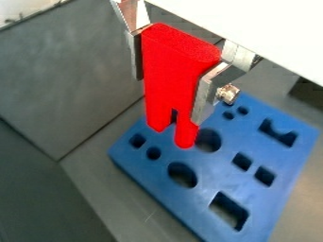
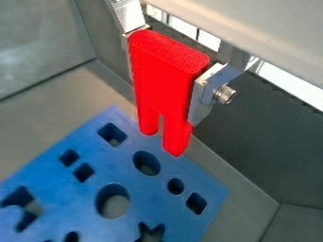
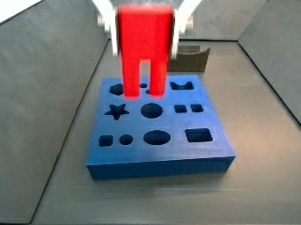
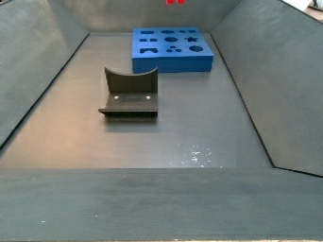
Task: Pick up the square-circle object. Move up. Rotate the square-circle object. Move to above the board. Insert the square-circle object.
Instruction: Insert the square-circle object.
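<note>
Closest to the wrist cameras, the gripper (image 1: 173,52) has its two flat silver fingers (image 1: 214,80) pressed against opposite faces of the square-circle object (image 1: 171,71), so it is closed on that piece and grips it by the solid upper body. In both wrist views the red block hangs upright, its two prong-like legs pointing down (image 2: 164,85). The longer leg ends well above the blue surface; its tip does not touch that surface.

Directly below lies the board (image 1: 284,184), a thick blue slab with many cut-outs: round holes, squares and other shapes. In a wrist view the legs hang above a round hole (image 2: 149,163) near the slab's edge. In a side view the gripper (image 3: 146,26) and the square-circle object (image 3: 146,44) are high above the board (image 3: 159,154), the legs only hiding part of the far row of holes from view, with a star cut-out (image 3: 116,111) just nearer than that row.

Farther out, in a side view, the board (image 4: 202,64) sits at the far end of the grey floor, and only a small bit of the red piece (image 4: 176,3) shows at the top edge. The fixture (image 4: 130,93) (image 3: 191,58), a dark bracket on a base plate, stands on the floor nearer and to the left, well apart from the board. It also shows behind the board.
</note>
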Robot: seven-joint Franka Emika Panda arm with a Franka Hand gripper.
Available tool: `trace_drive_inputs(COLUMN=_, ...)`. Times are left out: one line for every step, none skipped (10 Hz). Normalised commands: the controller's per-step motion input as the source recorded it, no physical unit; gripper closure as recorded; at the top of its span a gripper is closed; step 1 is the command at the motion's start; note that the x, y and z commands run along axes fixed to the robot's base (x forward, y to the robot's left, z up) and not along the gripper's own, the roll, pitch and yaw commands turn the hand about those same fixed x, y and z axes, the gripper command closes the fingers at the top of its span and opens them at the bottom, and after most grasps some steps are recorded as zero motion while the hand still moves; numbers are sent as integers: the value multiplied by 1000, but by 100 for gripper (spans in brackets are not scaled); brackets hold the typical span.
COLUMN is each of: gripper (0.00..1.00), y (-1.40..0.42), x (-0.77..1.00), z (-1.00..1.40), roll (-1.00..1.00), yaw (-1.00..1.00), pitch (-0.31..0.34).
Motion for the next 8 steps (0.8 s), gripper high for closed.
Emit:
trace_drive_inputs(gripper=100, y=-177, x=0, z=-460, roll=0, yaw=394, pitch=-24)
trace_drive_inputs(gripper=100, y=0, x=17, z=-169, roll=0, yaw=311, pitch=-63)
trace_drive_inputs(gripper=100, y=37, x=-71, z=-166, roll=0, yaw=511, pitch=-73)
trace_drive_inputs(gripper=100, y=57, x=-123, z=-123, roll=0, yaw=617, pitch=-89)
trace_drive_inputs(gripper=100, y=0, x=-97, z=-80, roll=0, yaw=380, pitch=-63)
trace_drive_inputs(gripper=100, y=11, x=-46, z=-89, roll=0, yaw=389, pitch=-54)
trace_drive_inputs(gripper=100, y=0, x=0, z=-86, roll=0, yaw=86, pitch=-34)
trace_drive_inputs(gripper=100, y=283, x=0, z=-86, roll=0, yaw=-34, pitch=0)
